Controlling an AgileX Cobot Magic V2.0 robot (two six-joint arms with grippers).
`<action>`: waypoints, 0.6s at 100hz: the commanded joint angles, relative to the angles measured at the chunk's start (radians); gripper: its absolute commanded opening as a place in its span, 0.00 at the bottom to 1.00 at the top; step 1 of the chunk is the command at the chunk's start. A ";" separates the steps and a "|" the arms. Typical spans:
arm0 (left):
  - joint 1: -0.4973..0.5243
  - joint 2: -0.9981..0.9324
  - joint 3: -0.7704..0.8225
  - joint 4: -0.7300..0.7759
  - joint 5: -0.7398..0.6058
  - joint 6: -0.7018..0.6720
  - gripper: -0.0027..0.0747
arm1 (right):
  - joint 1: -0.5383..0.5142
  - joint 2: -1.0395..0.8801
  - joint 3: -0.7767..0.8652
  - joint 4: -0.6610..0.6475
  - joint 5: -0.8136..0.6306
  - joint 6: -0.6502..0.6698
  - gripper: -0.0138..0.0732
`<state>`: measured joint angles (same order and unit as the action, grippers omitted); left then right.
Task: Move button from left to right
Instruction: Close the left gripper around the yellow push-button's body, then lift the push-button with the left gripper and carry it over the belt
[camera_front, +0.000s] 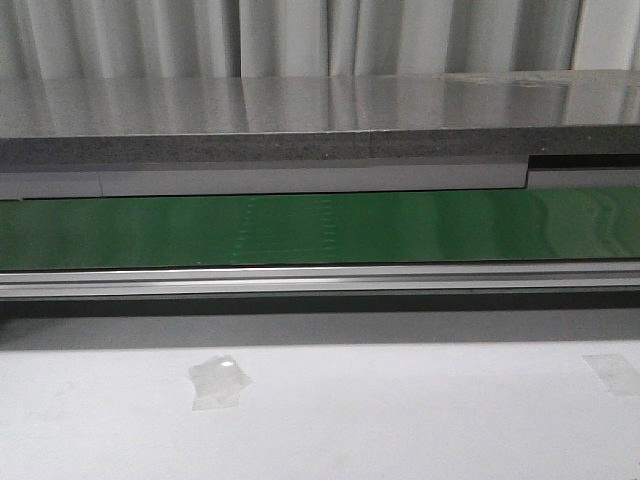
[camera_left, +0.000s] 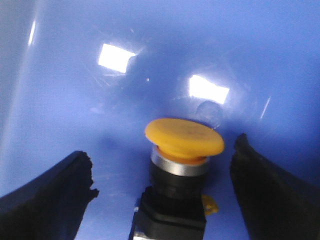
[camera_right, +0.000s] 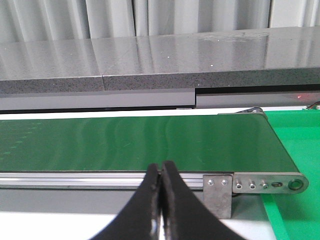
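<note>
The button (camera_left: 184, 136), a yellow mushroom cap over a silver ring and black body, lies on its side on a glossy blue surface (camera_left: 75, 75) in the left wrist view. My left gripper (camera_left: 162, 157) is open, one black finger (camera_left: 55, 192) on each side of the button with a gap between each finger and it. My right gripper (camera_right: 161, 167) is shut, its two black fingers pressed together with nothing between them, in front of the green conveyor belt (camera_right: 125, 142). Neither gripper nor the button shows in the front view.
The green conveyor belt (camera_front: 300, 228) runs across the table behind an aluminium rail (camera_front: 300, 278), with a grey stone ledge (camera_front: 300, 115) behind it. Tape patches (camera_front: 218, 380) lie on the white tabletop. A green surface (camera_right: 297, 150) sits past the belt's end bracket (camera_right: 220, 192).
</note>
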<state>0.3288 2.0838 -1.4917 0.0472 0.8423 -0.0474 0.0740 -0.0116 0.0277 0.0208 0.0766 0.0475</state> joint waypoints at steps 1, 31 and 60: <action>-0.002 -0.032 -0.028 -0.006 -0.025 -0.001 0.74 | 0.002 -0.017 -0.016 0.000 -0.077 -0.003 0.08; -0.002 -0.002 -0.028 -0.006 -0.024 -0.001 0.51 | 0.002 -0.017 -0.016 0.000 -0.077 -0.003 0.08; -0.002 -0.002 -0.028 -0.002 -0.013 -0.001 0.01 | 0.002 -0.017 -0.016 0.000 -0.077 -0.003 0.08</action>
<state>0.3288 2.1224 -1.4968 0.0362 0.8384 -0.0471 0.0740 -0.0116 0.0277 0.0208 0.0766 0.0475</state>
